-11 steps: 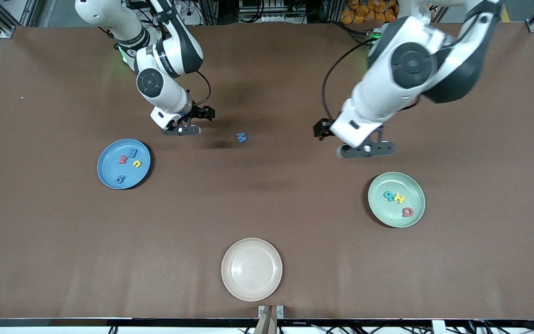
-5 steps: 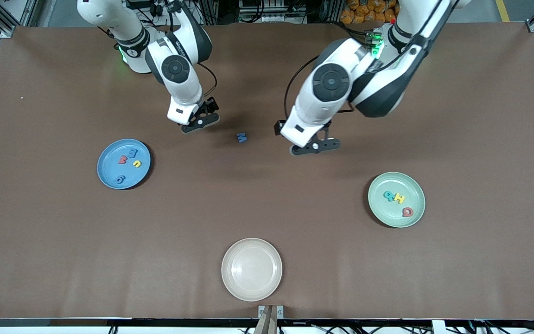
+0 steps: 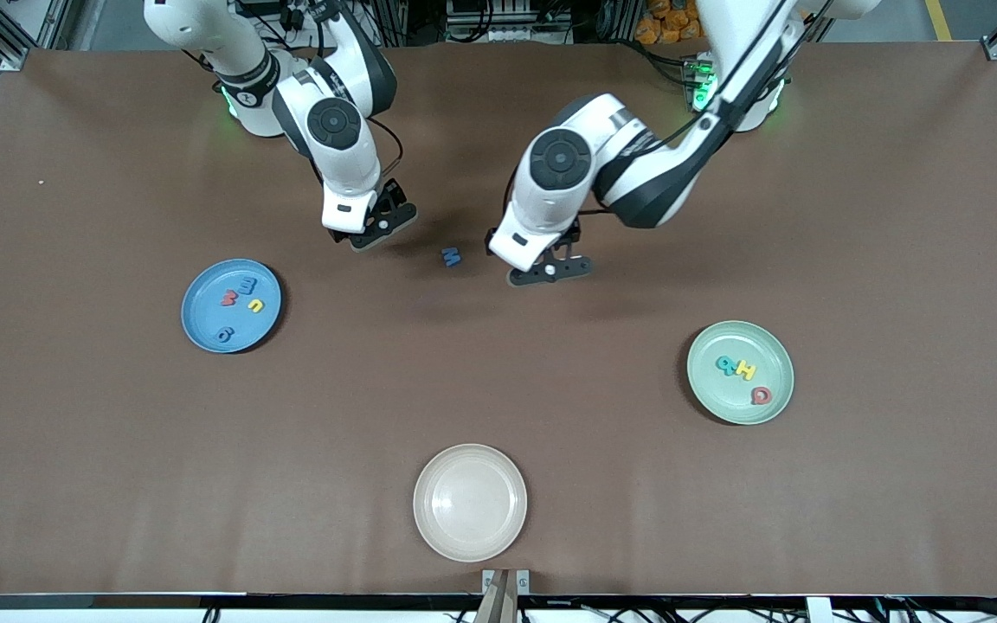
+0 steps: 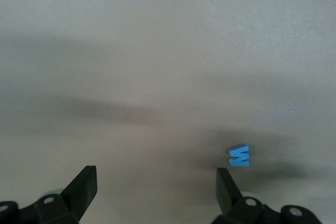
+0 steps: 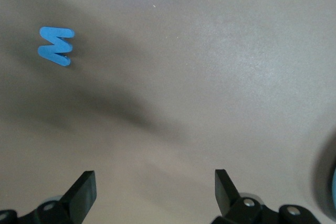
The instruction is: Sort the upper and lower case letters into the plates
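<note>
Loose letter: we list one blue M (image 3: pixel 451 257) flat on the bare table, between the two grippers and well apart from every plate.
Blue plate (image 3: pixel 204 329): toward the right arm's end; we count four letters (image 3: pixel 241 301) in it, red, yellow and two blue.
Green plate (image 3: pixel 780 355): toward the left arm's end; it holds three letters (image 3: pixel 745 378), teal, yellow and red.
Cream plate (image 3: pixel 470 503): nearest the camera, nothing in it.
Left gripper (image 3: pixel 549 271): still high over the table, off to the M's side, fingers wide apart, nothing between them.
Right gripper (image 3: pixel 379 228): over the table beside the M toward its own end, fingers wide apart, nothing held.
Key relation: we judge the left gripper the nearer. In its wrist view the M (image 4: pixel 239 156) sits ahead of one finger (image 4: pixel 224 180), off the midline, so the gripper needs a sideways shift before it drops.
M's lie: its long axis runs roughly along the table's depth; its strokes lie across that.
Right wrist view: the M (image 5: pixel 55 45) shows far off to one side.
Destination: we judge it a capital, bound for the green plate.
</note>
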You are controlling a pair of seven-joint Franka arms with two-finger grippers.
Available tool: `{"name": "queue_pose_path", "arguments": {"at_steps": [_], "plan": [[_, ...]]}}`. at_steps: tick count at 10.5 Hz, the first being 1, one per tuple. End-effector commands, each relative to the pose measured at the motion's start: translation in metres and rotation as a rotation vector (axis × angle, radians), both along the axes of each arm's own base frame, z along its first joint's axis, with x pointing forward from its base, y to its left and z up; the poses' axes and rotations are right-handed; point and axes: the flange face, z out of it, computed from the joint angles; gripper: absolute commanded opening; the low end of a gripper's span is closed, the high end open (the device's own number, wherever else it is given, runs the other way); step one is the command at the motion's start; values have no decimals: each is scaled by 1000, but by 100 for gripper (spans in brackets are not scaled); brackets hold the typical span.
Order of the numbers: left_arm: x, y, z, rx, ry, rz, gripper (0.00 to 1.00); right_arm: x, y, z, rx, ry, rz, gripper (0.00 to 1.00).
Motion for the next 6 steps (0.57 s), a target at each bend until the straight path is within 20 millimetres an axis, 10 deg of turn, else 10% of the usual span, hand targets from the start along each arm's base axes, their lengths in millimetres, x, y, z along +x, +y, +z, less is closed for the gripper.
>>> {"name": "queue_pose_path", "arguments": {"at_steps": [1, 6], "plan": [[-16, -24, -23, 16, -10, 16, 100, 3, 4, 5, -2, -18, 33, 100], [-41, -59, -62, 10, -35, 25, 100, 2, 21, 14, 17, -101, 124, 100]]}}
